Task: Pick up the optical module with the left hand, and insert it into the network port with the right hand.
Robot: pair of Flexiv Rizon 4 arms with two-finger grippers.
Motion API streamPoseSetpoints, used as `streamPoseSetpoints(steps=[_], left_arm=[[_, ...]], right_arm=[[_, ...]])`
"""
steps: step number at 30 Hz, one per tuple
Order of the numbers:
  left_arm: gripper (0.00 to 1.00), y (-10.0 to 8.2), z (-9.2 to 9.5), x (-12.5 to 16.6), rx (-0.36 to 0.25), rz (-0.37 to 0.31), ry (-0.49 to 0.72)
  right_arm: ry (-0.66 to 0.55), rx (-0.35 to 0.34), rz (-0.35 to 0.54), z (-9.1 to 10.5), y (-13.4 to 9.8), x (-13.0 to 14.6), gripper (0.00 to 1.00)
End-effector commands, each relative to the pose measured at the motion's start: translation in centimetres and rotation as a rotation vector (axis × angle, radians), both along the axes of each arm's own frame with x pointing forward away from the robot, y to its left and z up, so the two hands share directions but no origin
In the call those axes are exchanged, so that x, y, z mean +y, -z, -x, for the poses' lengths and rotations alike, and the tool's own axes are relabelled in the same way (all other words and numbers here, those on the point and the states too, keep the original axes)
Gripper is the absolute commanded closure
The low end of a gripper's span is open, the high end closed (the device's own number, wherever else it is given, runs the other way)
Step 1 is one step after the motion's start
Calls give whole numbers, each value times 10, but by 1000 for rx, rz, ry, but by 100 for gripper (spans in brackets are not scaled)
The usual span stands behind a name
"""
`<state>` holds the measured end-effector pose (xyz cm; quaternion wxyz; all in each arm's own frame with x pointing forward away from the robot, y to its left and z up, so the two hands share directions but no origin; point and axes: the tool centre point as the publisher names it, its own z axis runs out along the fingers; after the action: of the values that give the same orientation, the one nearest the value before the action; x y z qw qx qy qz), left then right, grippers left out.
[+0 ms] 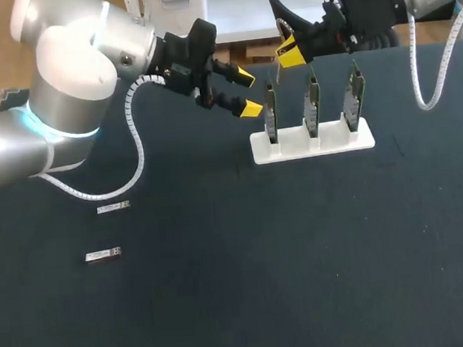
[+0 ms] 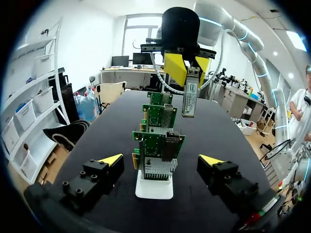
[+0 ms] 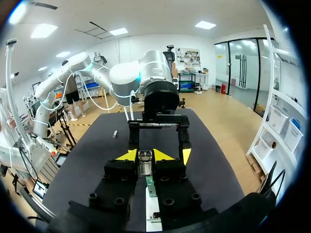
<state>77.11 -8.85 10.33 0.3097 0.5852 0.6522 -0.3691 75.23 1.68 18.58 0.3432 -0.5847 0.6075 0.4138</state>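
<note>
The right gripper [image 1: 290, 53] [image 2: 184, 68] was clamped on the module [image 2: 189, 97] [image 3: 145, 162], one yellow tip on each side of its upper end. The module hung upright below the fingers, over the left part of the stand [image 1: 327, 144] [image 2: 154, 189]. In the left wrist view it sat just beside the upper edges of the boards [image 1: 312, 100] [image 2: 158, 145], not in any port.

The white stand stood far and right of middle on the dark table [image 1: 226, 289]. It held three green boards upright in a row, running left to right.

The left gripper [image 1: 247, 92] [image 2: 161, 162] hovered just left of the stand. Its fingers were spread wide with nothing between them and pointed along the row of boards.

Two more modules [image 1: 113, 207] [image 1: 104, 254] lay flat at the near left, well apart from the stand and close to each other.
</note>
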Motion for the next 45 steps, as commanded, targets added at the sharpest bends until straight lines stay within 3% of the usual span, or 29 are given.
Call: streamPoseSetpoints(steps=[1,16,34,45], left_arm=[[0,0,-2,-1,5,-8,4],[0,1,-2,-1,-16,-27,-2],[0,1,-2,-1,-16,-27,-2],[0,1,-2,-1,-16,-27,-2]], right_arm=[[6,-3,3,3,-1,0,100],[-16,-18,8,0,-2,5,100],[-52,-87,91,-11,6,17,100],[-52,-77,111,-13,14,19,100]])
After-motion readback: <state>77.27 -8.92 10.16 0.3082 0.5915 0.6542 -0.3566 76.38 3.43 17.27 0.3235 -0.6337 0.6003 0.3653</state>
